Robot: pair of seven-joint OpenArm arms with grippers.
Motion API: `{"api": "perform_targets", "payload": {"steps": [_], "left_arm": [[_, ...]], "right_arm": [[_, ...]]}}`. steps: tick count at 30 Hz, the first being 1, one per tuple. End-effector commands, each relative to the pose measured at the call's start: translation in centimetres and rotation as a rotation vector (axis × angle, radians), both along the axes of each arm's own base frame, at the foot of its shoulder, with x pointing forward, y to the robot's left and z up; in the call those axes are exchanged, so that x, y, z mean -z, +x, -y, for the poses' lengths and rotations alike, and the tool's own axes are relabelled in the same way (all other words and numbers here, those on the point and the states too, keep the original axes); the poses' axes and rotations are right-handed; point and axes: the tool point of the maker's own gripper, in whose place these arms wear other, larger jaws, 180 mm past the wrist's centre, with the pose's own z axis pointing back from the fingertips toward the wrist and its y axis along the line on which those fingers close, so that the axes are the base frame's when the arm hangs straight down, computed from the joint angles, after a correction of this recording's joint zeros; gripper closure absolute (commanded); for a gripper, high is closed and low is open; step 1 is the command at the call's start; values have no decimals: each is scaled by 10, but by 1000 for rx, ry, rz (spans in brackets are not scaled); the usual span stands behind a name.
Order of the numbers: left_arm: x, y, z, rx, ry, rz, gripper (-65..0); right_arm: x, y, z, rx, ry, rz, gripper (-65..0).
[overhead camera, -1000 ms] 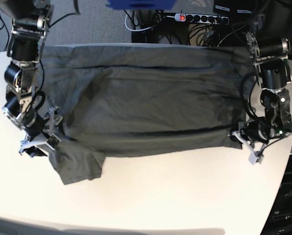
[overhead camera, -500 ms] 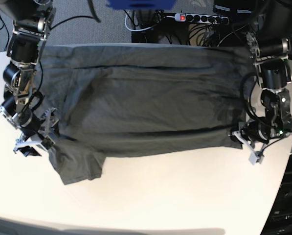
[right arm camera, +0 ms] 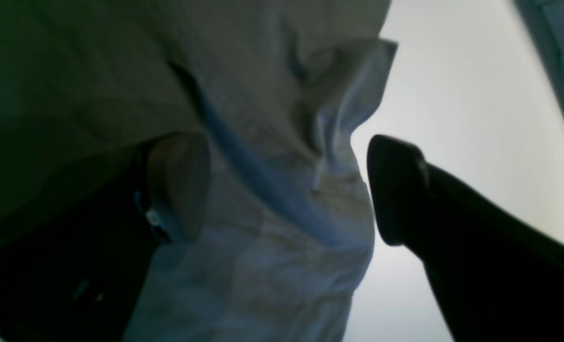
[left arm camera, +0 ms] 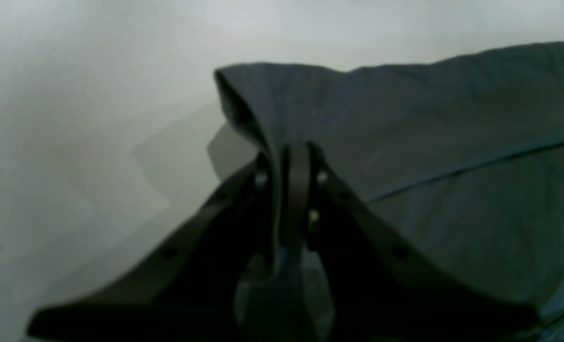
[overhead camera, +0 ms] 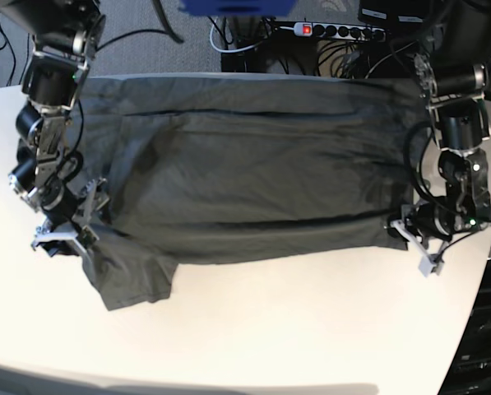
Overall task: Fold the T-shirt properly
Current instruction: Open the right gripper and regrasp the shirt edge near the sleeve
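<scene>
The dark grey T-shirt (overhead camera: 245, 164) lies spread wide across the white table (overhead camera: 294, 329), with one sleeve (overhead camera: 134, 280) sticking out at the lower left. My left gripper (overhead camera: 403, 228) sits at the shirt's lower right corner. In the left wrist view it (left arm camera: 291, 175) is shut on a raised fold of the T-shirt (left arm camera: 429, 142). My right gripper (overhead camera: 67, 234) is at the shirt's left edge, just above the sleeve. In the right wrist view it (right arm camera: 286, 190) stands open, with bunched T-shirt fabric (right arm camera: 263, 266) between its fingers (right arm camera: 396, 194).
The table's curved front edge (overhead camera: 229, 385) runs along the bottom, and its right edge lies close beside the left arm. Behind the table are a power strip (overhead camera: 335, 31), cables and a blue object (overhead camera: 237, 6).
My right gripper drifted a little left, then back toward the sleeve, and that arm's upper links leaned right. It stayed open. The left arm and its grip have not moved.
</scene>
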Motion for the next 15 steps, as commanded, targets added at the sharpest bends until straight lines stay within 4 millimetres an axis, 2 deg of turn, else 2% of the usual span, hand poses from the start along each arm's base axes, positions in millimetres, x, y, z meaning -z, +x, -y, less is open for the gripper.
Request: {"api": "perform_targets", "payload": {"steps": [1, 5, 15], "left_arm": [[-21, 17, -7, -10, 5, 66, -41], [-21, 16, -9, -9, 10, 63, -41], [-18, 12, -9, -9, 13, 59, -41]], "right_arm": [[-22, 19, 6, 5, 4, 70, -499], [-12, 21, 7, 15, 28, 37, -499], [-6, 19, 6, 17, 35, 22, -499]]}}
